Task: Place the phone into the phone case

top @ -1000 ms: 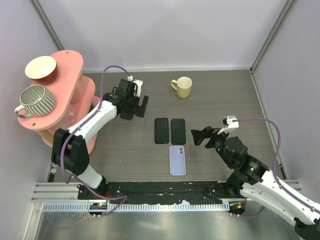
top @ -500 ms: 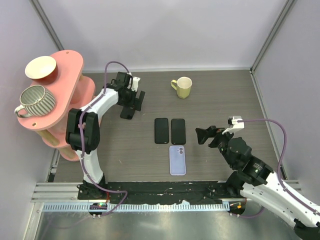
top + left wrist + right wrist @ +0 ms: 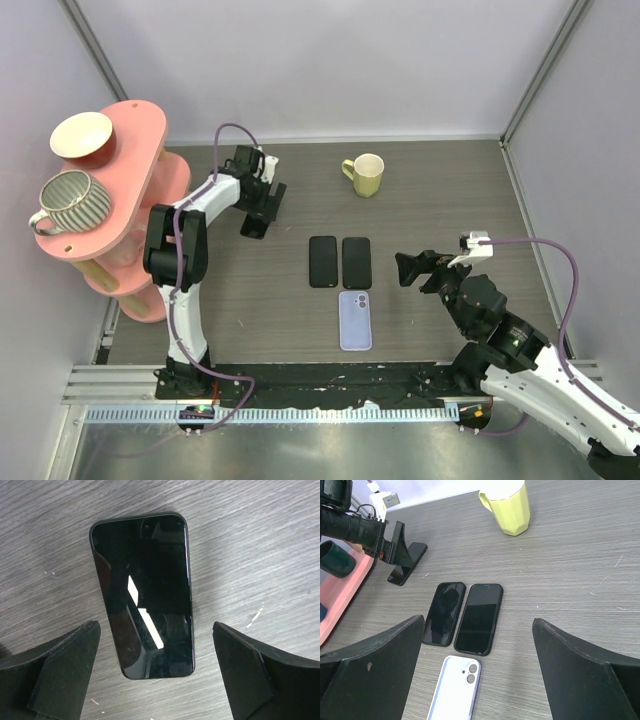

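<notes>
The black phone lay flat on the table beneath the left gripper, its jaws wide and empty. At mid-table a second dark phone and a third lay side by side, the lilac case just beside them. The right gripper gaped, empty.

Both arms are built alike. The left arm and right arm have smooth white shells between rounded black joints. A thin purple left cable runs along the left arm, and a matching right cable runs along the right arm. A small white block is mounted at each wrist. The left gripper and right gripper are matte black. Each has 2 broad, wedge-shaped fingers with slightly rough edges.
</notes>
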